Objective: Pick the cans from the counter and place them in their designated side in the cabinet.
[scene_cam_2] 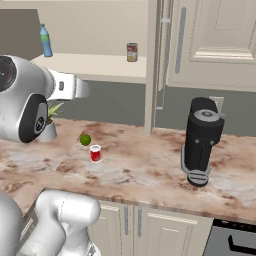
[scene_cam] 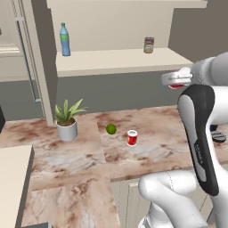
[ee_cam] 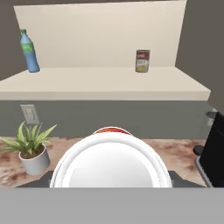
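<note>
One red can with a white top [scene_cam: 132, 137] [scene_cam_2: 95, 153] stands upright on the marbled counter [scene_cam: 67, 156] [scene_cam_2: 150, 170], just right of a green lime. A second red can [scene_cam: 178, 82] is held in the air above the counter's right part, with my gripper [scene_cam: 177, 80] shut on it. In the hand view this can's white top [ee_cam: 111, 168] looms large at the bottom, a red rim showing behind it, and the gripper [ee_cam: 111, 177] clasps it. Straight ahead lies the cabinet's cream shelf board [ee_cam: 105, 81] [scene_cam: 116, 60] [scene_cam_2: 100, 62].
On the shelf stand a blue bottle [scene_cam: 65, 40] [ee_cam: 29, 51] at left and a tan-labelled can [scene_cam: 148, 45] [ee_cam: 142, 60] at right. The counter carries a lime [scene_cam: 111, 129], a potted plant [scene_cam: 67, 120] [ee_cam: 30, 148] and a black coffee machine [scene_cam_2: 201, 140].
</note>
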